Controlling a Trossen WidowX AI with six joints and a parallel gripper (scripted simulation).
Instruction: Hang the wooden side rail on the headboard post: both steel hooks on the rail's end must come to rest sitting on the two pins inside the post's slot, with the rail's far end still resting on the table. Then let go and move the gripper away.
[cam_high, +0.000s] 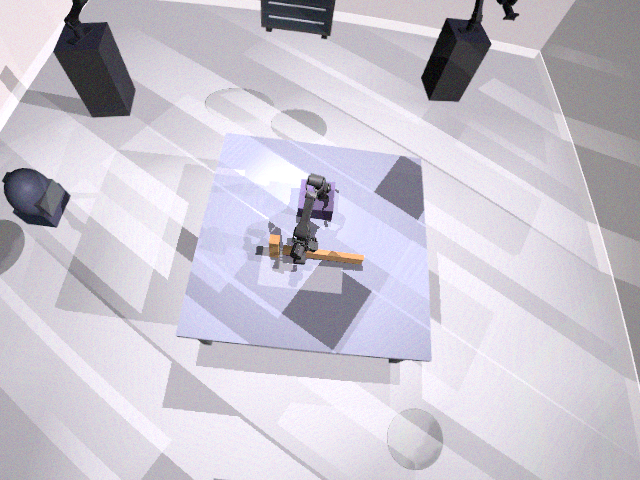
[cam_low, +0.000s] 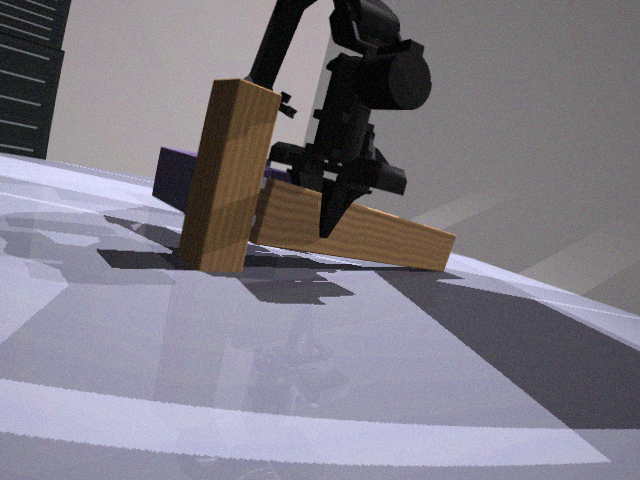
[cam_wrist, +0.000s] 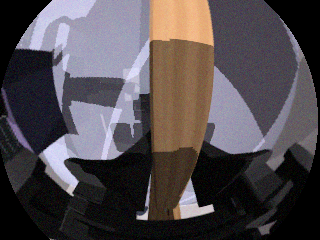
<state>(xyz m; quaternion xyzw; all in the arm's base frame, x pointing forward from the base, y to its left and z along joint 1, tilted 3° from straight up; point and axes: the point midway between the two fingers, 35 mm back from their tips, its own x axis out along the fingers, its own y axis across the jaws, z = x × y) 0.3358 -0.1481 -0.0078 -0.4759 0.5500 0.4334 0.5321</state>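
Note:
The wooden post (cam_high: 275, 244) (cam_low: 222, 175) stands upright on the table. The wooden rail (cam_high: 338, 256) (cam_low: 395, 233) (cam_wrist: 182, 90) slopes down from the post side to its far end, which touches the table. Its hook end is raised close beside the post. No hook parts show there. The slot and pins are hidden, so hook seating cannot be told. My gripper (cam_low: 324, 227) (cam_wrist: 167, 132) points down and is shut on the rail near its hook end, one finger on each side.
The purple base block (cam_high: 316, 210) (cam_low: 173, 178) of the arm stands on the table (cam_high: 222, 304) behind the post and rail. The arm reaches over from it to the rail. Dark pedestals and a drawer cabinet (cam_high: 297, 16) stand away from the table.

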